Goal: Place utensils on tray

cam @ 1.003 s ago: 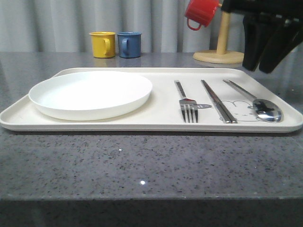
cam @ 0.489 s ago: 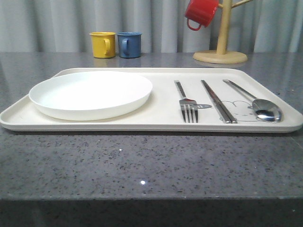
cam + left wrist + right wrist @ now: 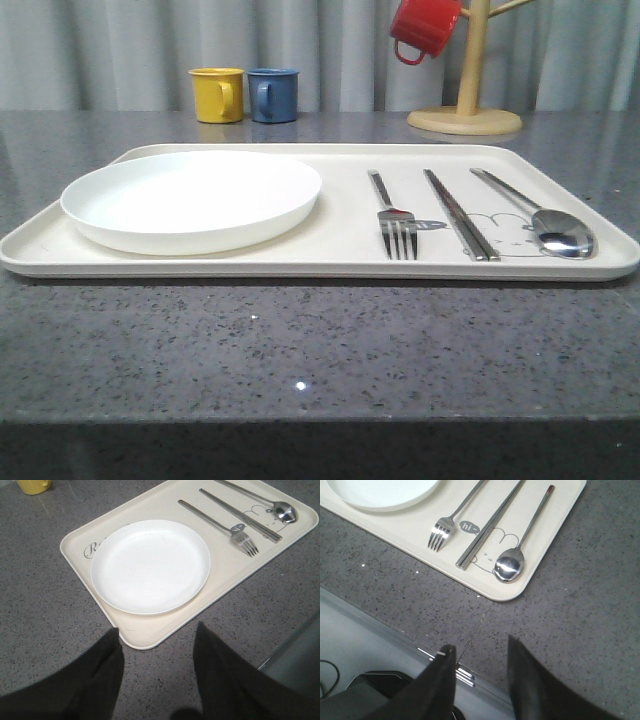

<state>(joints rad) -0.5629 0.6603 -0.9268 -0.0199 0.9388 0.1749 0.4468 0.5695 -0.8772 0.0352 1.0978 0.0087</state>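
Both end effectors clear of tray

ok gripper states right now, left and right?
Left gripper: open, holding nothing.
Right gripper: open, holding nothing.

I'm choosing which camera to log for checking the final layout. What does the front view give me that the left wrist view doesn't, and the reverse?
Front view alone: the blue mug, the red mug hanging on the wooden stand, and the curtain.

Left wrist view alone: the left gripper, open above the counter, and the lettering on the tray.

Both: the tray, plate, fork, chopsticks, spoon and yellow mug.
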